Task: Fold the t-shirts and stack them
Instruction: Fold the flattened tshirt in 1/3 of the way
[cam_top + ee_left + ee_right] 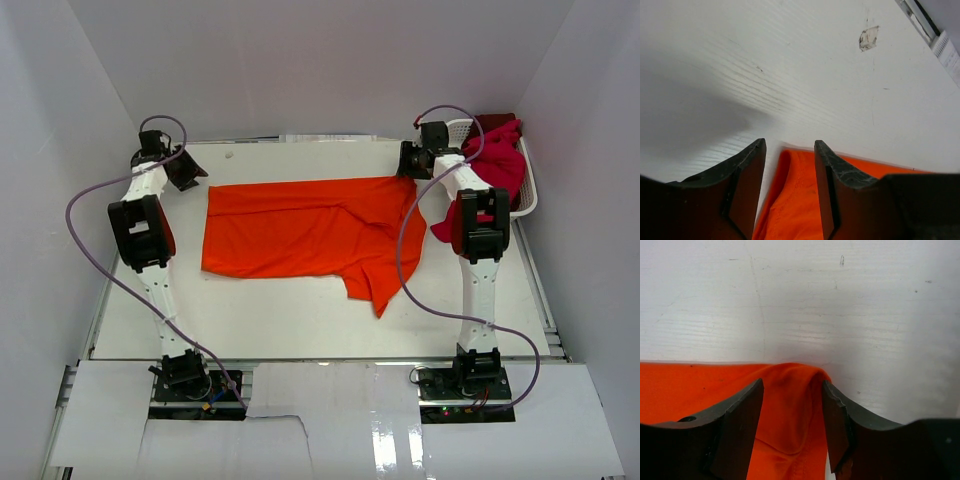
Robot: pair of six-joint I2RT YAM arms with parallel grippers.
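The orange t-shirt [300, 230] lies flat across the far half of the table [300, 325], folded into a wide band. Its far edge runs nearly straight, and a loose flap trails toward the near side at its right end. The left gripper [186, 176] sits at the shirt's far left corner. In the left wrist view its fingers [747, 185] stand apart, with the rounded corner of the orange t-shirt [792, 200] lying between them on the white surface, not pinched. The right gripper [409, 161] sits at the far right corner. In the right wrist view its fingers [740, 425] are likewise spread, either side of a raised hump of the orange t-shirt [790, 405] that neither pad presses on. At the far right of the table, the crimson t-shirts [500, 160] are heaped in a white lattice basket [529, 196], with one spilling over its near rim behind the right arm. A small scuffed patch [868, 38] marks the table beyond the left gripper.
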